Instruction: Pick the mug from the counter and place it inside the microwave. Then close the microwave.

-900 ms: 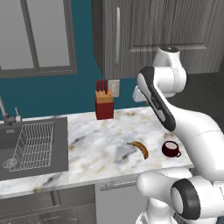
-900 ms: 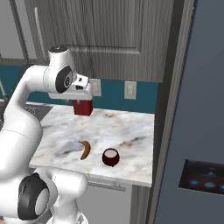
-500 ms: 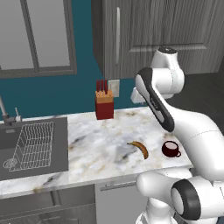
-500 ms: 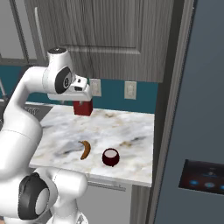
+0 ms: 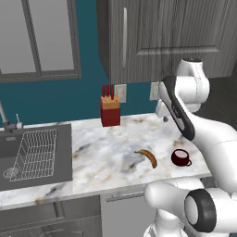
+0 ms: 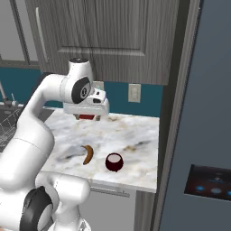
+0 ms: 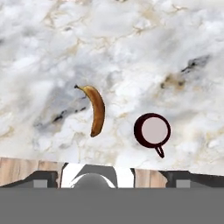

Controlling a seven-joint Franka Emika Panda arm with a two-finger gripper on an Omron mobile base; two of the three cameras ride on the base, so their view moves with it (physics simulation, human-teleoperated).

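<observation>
The dark red mug point(image 5: 179, 157) point(image 6: 114, 162) stands upright on the white marble counter point(image 5: 106, 152) near its front right edge. In the hand view the mug point(image 7: 152, 130) shows its pale inside, with the handle pointing toward the bottom of the picture. My gripper point(image 6: 88, 115) point(image 5: 164, 115) hangs well above the counter, left of the mug, looking straight down. Its fingertips point(image 7: 43, 177) stand wide apart at the bottom of the hand view, open, with nothing between them. The microwave is out of view.
A banana point(image 5: 148, 157) point(image 7: 97, 110) lies just left of the mug. A red knife block point(image 5: 110, 111) stands at the back wall. The dark sink with its wire rack point(image 5: 32, 152) is at the left. A tall grey appliance with a lit panel point(image 6: 212, 185) bounds the counter's right end.
The arm's upper joints have shifted slightly. The mug and the banana lie where they were.
</observation>
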